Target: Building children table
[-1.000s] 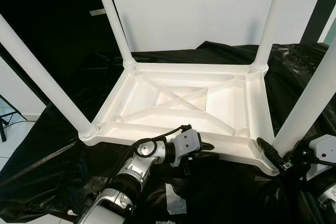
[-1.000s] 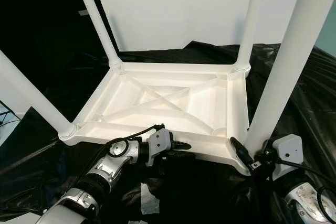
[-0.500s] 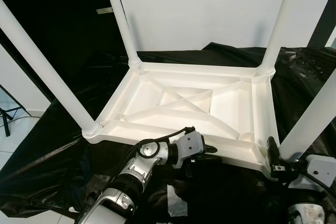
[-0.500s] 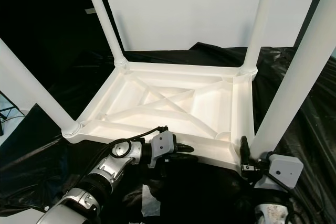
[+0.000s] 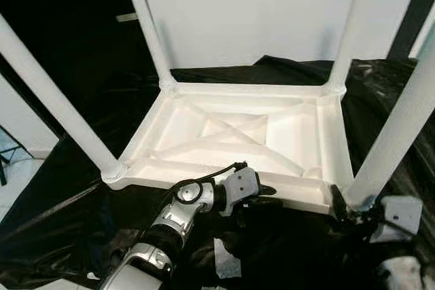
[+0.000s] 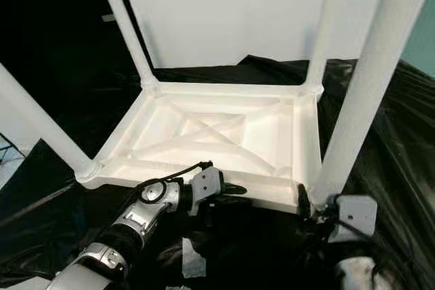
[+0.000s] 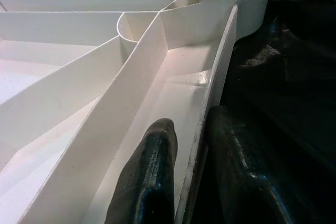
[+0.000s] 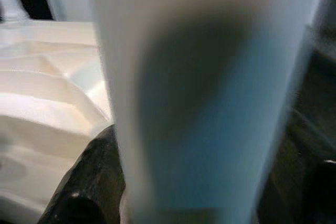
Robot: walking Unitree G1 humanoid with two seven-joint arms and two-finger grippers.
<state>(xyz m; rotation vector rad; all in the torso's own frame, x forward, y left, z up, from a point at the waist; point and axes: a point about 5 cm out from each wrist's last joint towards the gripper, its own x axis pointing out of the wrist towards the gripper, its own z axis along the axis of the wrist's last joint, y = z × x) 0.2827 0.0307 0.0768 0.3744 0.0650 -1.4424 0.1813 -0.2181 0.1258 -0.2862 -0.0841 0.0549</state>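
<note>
A white plastic children's table [image 5: 238,134] lies upside down on a black sheet, with its four legs pointing up. My left gripper [image 5: 265,193] is shut on the table's near rim [image 7: 210,98], with one finger [image 7: 157,166] inside the rim and the other outside. At the near right corner my right gripper [image 5: 348,210] is shut on the base of the near right leg [image 5: 401,120]. That leg [image 8: 205,77] passes between its two black fingers [image 8: 89,182]. The wrist picture there is blurred.
The black plastic sheet [image 5: 81,195] covers the floor around the table, and a scrap of white tape [image 5: 224,263] lies on it near my left arm. A white wall panel [image 5: 251,11] stands behind the table. Bare floor [image 5: 13,168] shows at the left.
The whole view has shifted as the camera moved. The near right leg's base has stayed at the table's corner, while my right gripper has turned. My left gripper keeps its hold on the rim.
</note>
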